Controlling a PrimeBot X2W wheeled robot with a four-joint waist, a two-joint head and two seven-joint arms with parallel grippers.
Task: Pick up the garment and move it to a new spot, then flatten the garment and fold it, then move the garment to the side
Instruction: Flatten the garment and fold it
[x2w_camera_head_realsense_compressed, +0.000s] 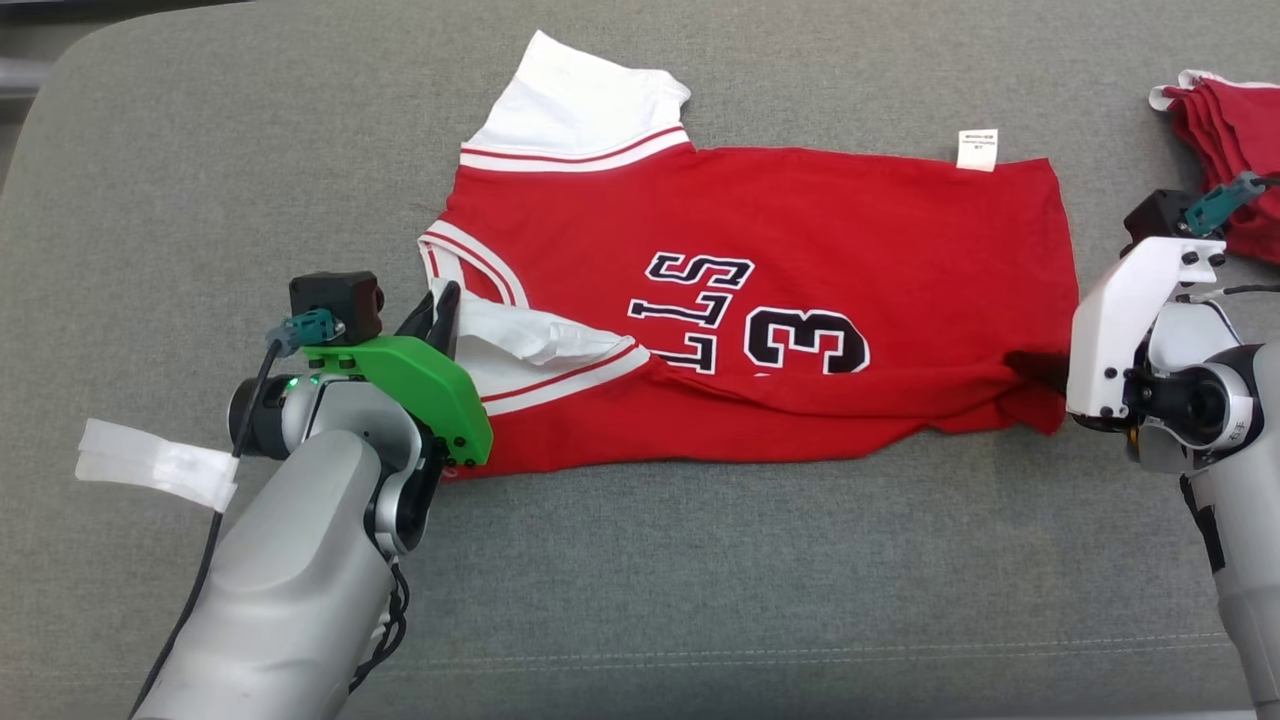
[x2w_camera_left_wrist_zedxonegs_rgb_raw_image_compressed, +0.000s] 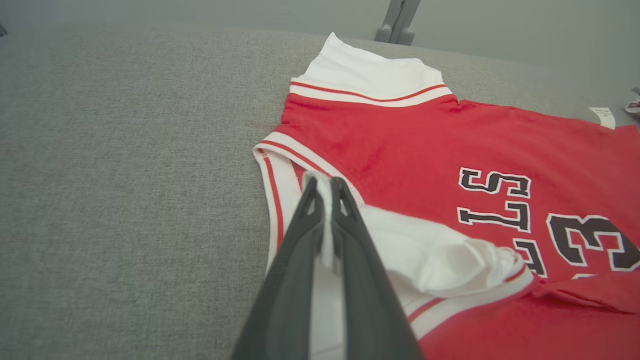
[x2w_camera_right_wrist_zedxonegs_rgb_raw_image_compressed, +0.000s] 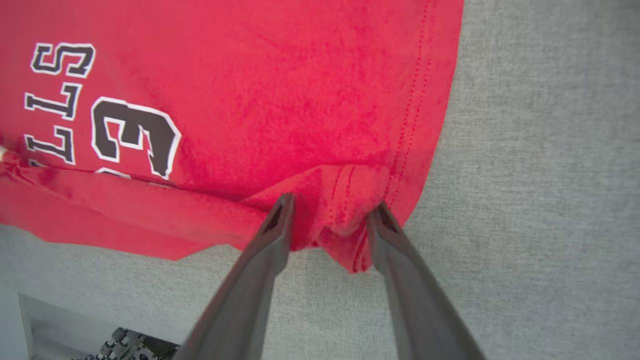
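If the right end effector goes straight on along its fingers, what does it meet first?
Most likely the garment itself: the right end effector stands open with the bunched hem corner between its fingers, so going on would push into that red fold. How near the grey cushion below lies is unclear.

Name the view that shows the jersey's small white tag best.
Head view: the tag lies whole at the far edge of the garment. The left wrist view catches it small and slanted near its right edge; the right wrist view faces the hem corner.
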